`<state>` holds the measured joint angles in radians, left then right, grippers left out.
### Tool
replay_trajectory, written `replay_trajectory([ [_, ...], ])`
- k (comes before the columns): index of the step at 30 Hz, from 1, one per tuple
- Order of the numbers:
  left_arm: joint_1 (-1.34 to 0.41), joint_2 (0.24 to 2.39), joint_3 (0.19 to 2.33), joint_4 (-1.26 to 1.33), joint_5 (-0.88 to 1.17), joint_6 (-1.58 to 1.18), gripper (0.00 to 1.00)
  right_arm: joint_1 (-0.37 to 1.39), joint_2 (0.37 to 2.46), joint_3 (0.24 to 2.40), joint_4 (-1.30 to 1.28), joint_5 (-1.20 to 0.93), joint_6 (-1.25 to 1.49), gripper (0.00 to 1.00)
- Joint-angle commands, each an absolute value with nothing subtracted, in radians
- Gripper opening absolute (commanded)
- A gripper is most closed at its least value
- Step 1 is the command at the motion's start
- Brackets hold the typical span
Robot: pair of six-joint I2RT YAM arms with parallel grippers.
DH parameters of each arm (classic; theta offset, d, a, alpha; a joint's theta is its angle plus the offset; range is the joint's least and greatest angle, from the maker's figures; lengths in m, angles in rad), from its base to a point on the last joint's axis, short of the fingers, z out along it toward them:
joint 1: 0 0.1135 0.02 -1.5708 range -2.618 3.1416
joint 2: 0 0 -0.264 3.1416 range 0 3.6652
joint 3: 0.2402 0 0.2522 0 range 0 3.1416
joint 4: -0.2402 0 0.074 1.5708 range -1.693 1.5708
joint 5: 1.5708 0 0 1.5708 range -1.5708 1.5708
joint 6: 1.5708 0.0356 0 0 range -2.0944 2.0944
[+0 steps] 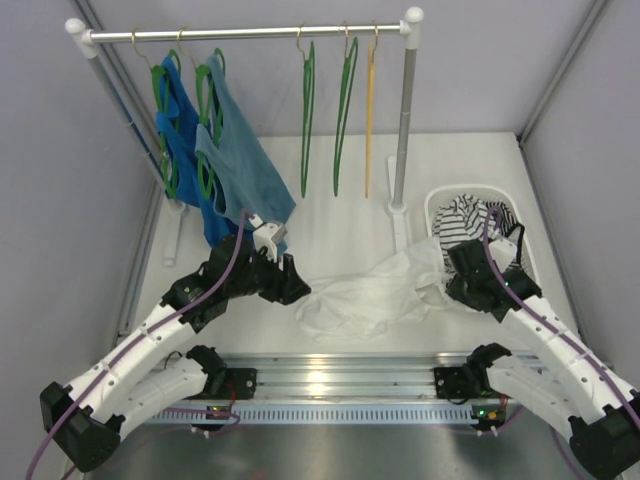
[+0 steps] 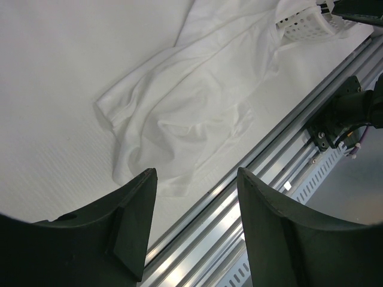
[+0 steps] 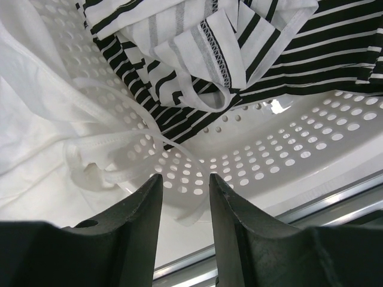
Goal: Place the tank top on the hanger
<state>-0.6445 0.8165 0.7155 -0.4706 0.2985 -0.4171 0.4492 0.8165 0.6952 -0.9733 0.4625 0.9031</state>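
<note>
The white tank top (image 1: 365, 295) lies crumpled on the table in front of the arms, and one end is draped up over the rim of the basket (image 1: 432, 205). It also shows in the left wrist view (image 2: 191, 101) and in the right wrist view (image 3: 42, 119). Two empty green hangers (image 1: 307, 110) hang on the rail. My left gripper (image 1: 300, 288) is open and empty, just left of the top's near end, and its jaws (image 2: 194, 179) stand apart above the table edge. My right gripper (image 1: 458, 265) is open (image 3: 184, 179) at the basket's near rim, beside the top's strap.
The white basket (image 3: 287, 143) holds the black-and-white striped garment (image 3: 197, 48). Two blue tank tops (image 1: 225, 150) hang on green hangers at the rack's left, and a yellow hanger (image 1: 369, 110) hangs near the rack's right post (image 1: 403, 130). A metal rail (image 1: 330, 375) runs along the near edge.
</note>
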Motion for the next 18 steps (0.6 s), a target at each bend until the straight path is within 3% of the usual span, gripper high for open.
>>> replay_trajectory([
  [1,-0.647,0.825,0.707,-0.414,0.311,-0.408,0.61,0.436,0.827,0.692,-0.966,0.470,0.923,0.37],
  [8,-0.649,0.822,0.706,-0.411,0.308,-0.408,0.61,0.436,0.836,0.661,-0.940,0.468,0.922,0.34],
  [14,-0.647,0.830,0.706,-0.396,0.324,-0.420,0.61,0.436,0.812,0.695,-0.936,0.466,0.902,0.00],
  [18,-0.647,0.825,0.707,-0.350,0.342,-0.448,0.61,0.446,0.808,0.779,-0.943,0.446,0.871,0.00],
])
